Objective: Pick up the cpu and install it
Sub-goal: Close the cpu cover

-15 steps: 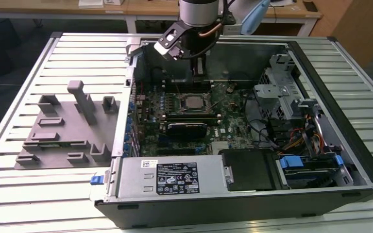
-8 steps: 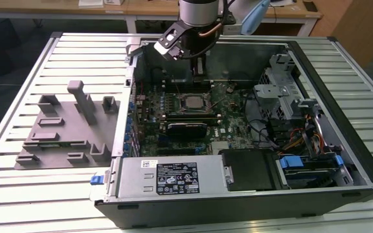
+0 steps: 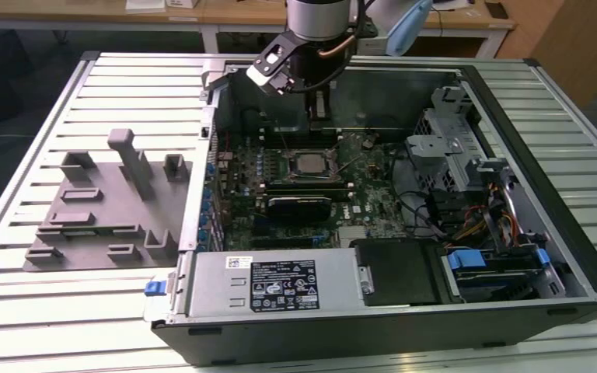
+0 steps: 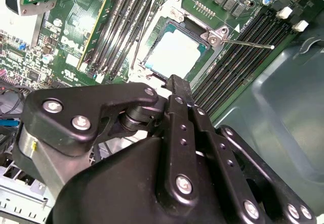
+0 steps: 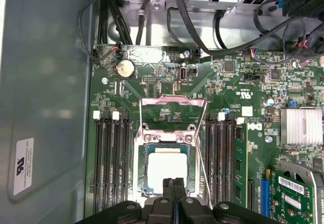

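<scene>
closed fingers over an unclamped cpu

the small, flat, square cpu with a shiny silver metal top [image 5: 168, 171] lay in the black square socket frame [image 5: 143, 183] on the green motherboard [image 5: 238, 82]. it sat at the centre of the exterior view, inside the open black computer case [image 3: 547, 299]. the hinged metal load plate [image 5: 172, 114] stood flipped back and the thin wire lever [image 4: 248, 43] stuck out free, so nothing seemed to clamp the chip down.

the black two-finger gripper [image 5: 174, 184] hung in the upper middle of the exterior view, over one edge of the cpu. its fingers were pressed together with nothing between them. whether the tips touched the chip could not be told.

the main risk was a small downward drift. it would drive the closed tips onto the lid and could bend the socket contacts beneath. a sideways nudge could tip the loose chip out of its seat. the free lever and raised plate sat near enough to snag. the long black memory slots [image 5: 112, 158] on both sides left little room.
</scene>
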{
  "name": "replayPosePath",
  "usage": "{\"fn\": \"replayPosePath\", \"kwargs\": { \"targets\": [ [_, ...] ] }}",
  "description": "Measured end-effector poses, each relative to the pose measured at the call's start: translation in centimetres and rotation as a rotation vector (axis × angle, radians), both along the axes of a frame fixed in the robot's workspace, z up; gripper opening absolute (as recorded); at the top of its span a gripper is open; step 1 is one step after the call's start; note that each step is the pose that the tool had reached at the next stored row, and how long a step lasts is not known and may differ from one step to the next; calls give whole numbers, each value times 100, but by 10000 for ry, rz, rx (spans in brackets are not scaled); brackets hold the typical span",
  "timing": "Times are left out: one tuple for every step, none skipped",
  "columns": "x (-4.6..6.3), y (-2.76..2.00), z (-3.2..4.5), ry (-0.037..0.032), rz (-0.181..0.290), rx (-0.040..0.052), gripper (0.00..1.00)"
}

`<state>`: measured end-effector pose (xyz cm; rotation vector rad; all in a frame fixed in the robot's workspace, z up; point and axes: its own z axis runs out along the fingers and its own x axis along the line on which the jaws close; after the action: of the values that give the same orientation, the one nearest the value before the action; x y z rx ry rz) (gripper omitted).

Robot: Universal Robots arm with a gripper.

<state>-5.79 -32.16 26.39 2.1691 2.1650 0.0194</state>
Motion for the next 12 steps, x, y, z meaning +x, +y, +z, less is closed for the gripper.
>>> {"fn": "replayPosePath", "kwargs": {
  "targets": [
    [0,0,15,0,-1,0,11],
    [0,0,30,-1,0,1,11],
    [0,0,44,-1,0,1,11],
    [0,0,56,-1,0,1,11],
    [0,0,65,-1,0,1,11],
    [0,0,66,-1,1,1,11],
    [0,0,66,-1,0,2,11],
    [0,0,66,-2,0,3,11],
    [0,0,66,-2,0,2,11],
    [2,0,66,-2,1,2,11],
    [3,0,66,-1,1,2,11],
    [10,0,67,0,2,0,11]
  ]
}}
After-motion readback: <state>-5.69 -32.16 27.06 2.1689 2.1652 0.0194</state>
